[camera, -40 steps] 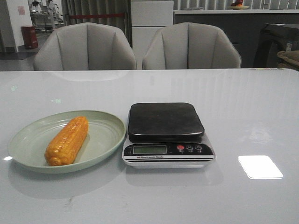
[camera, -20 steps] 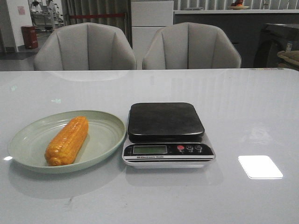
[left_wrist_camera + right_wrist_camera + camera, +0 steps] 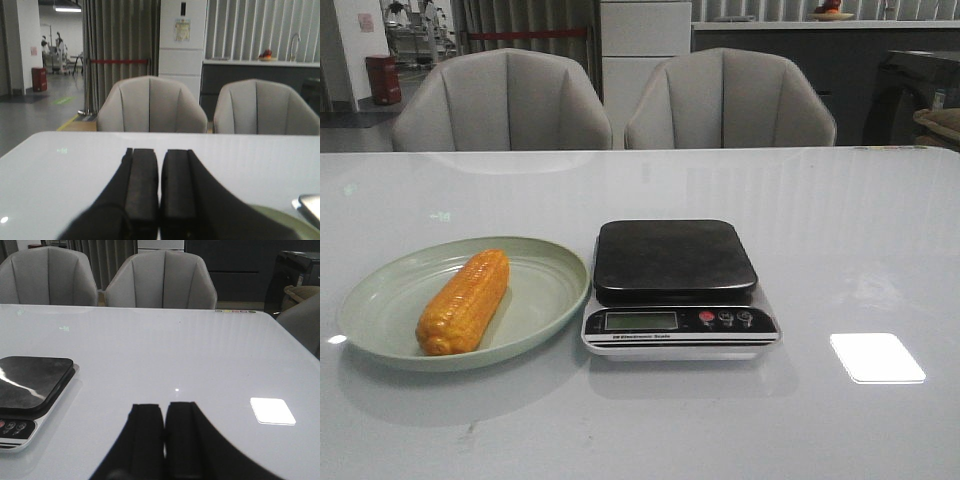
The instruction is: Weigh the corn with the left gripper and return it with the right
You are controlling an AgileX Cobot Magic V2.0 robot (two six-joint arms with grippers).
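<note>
Two grippers are waiting with their jaws slightly open and nothing between them: the left gripper (image 3: 159, 192) is hanging low over the table's left side, the right gripper (image 3: 164, 435) over its right side, neither appearing in the front view. The corn (image 3: 464, 301) is lying lengthwise in a pale green plate (image 3: 380, 290) toward the near left corner, just beside the scale (image 3: 677, 287), whose dark platform is carrying nothing. Weighing is not yet starting. The cob is rounded and looks slick, so a pinch off its middle is likely to send it rolling against the plate's rim or off the platform once released. The table (image 3: 840, 230) is glossy white and throwing back a bright patch of light near its right edge. Two grey chairs (image 3: 502, 100) are standing at the far edge, with a dim room behind.
</note>
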